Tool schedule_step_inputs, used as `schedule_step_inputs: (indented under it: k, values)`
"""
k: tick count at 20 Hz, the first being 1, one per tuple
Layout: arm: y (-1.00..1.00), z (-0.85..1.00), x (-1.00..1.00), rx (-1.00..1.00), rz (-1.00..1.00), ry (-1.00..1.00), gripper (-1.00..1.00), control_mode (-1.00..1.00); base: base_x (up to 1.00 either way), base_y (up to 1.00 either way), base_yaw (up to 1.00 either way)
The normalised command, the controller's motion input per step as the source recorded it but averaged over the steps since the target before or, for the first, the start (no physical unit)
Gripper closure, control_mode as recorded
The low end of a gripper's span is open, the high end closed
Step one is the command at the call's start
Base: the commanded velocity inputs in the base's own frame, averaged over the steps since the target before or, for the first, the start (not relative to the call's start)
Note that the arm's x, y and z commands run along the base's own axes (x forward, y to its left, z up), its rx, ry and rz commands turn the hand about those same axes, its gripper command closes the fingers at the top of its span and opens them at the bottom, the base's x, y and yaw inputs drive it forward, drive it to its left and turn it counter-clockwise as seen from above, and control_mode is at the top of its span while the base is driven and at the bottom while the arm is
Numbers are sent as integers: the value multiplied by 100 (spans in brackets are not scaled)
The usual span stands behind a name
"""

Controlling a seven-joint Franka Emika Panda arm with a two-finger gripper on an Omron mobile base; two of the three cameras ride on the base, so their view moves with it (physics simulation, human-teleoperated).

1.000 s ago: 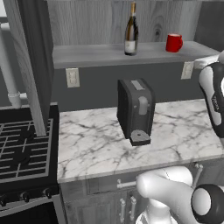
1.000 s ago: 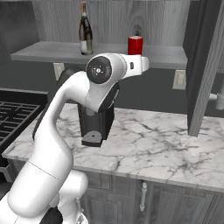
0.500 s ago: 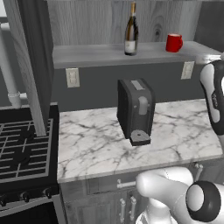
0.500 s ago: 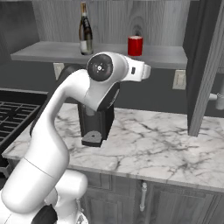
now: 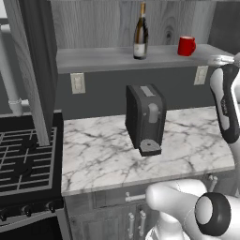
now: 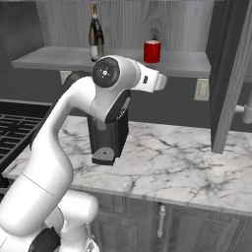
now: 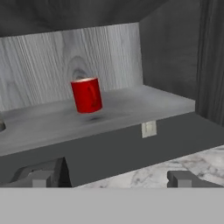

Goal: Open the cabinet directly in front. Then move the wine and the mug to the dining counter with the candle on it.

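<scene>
Cabinet (image 5: 33,70) open. Claw (image 7: 113,177) spread wide, empty, short of mug (image 7: 87,95). Mug right of wine (image 5: 140,33) on cabinet shelf. Risk: low approach strikes shelf edge, or finger tips mug.

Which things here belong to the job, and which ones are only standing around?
Job:
- cabinet, doors already open
- wine on its shelf
- mug beside it, apart
- tool, open, empty

Standing around:
- coffee machine
- marble worktop
- stove
- wall outlets
</scene>
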Motion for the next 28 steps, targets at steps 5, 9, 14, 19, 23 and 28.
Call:
schedule_step_inputs:
  k: [5,9,14,19,23,28]
  values:
    - [0,11,5,0,9,0,-100,-100,0,0,0]
    - [0,20,17,0,10,-1,-100,-100,0,0,0]
    - [0,23,39,0,8,0,-100,-100,0,0,0]
    - [0,15,45,0,4,0,-100,-100,0,0,0]
    - [0,0,41,0,1,2,-100,-100,0,0,0]
    - [0,0,39,0,2,0,-100,-100,0,0,0]
